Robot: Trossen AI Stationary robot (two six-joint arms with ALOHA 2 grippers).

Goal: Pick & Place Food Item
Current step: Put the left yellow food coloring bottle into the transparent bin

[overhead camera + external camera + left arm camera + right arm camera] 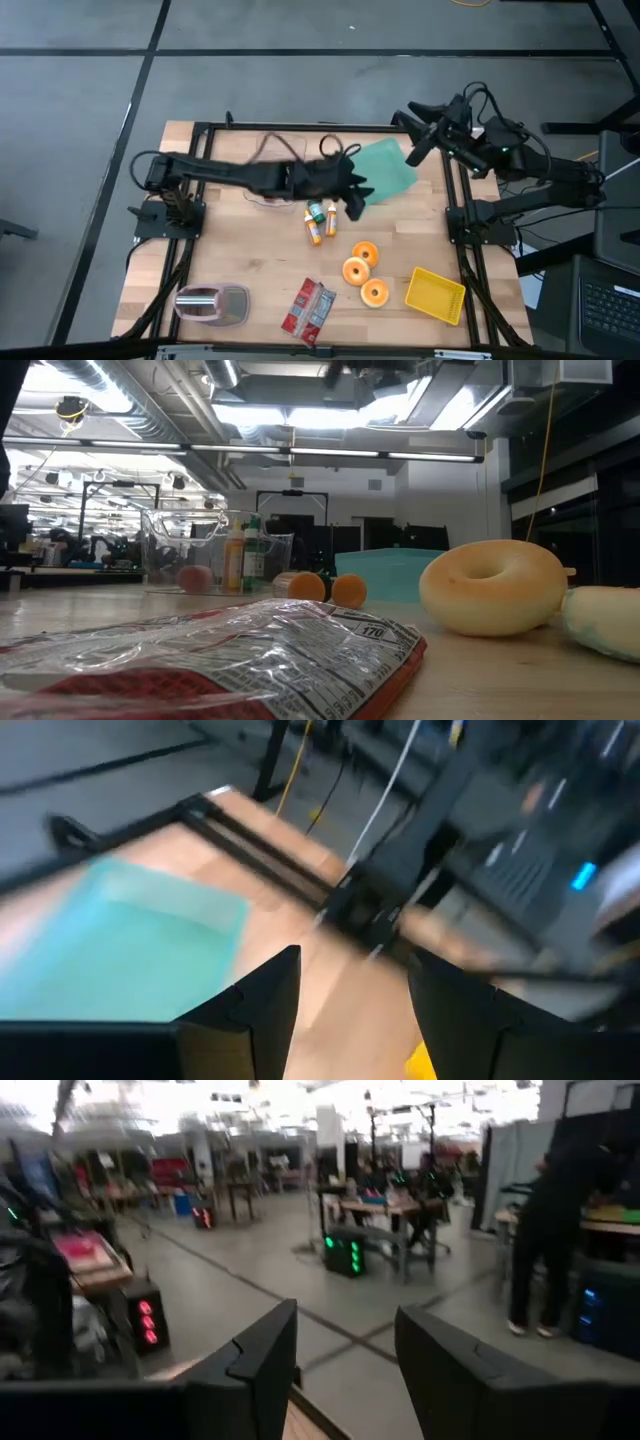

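Note:
Three orange-glazed doughnuts [363,270] lie on the wooden table right of centre; one shows large in the low view [493,585]. Two small orange-capped bottles [320,218] lie at the middle. A red snack packet [308,308] lies at the near edge. My left gripper [356,200] hangs above the table between the bottles and a teal tray [388,168]. In the left wrist view this gripper [350,1010] is open, with nothing between its fingers. My right gripper [415,135] is raised over the far right corner, open and empty [345,1370].
A yellow tray [435,295] sits at the near right. A clear tub [215,550] with items in it stands at the far left. A grey and pink object [212,303] lies at the near left. A black frame [460,200] borders the table. A person [555,1240] stands in the room beyond.

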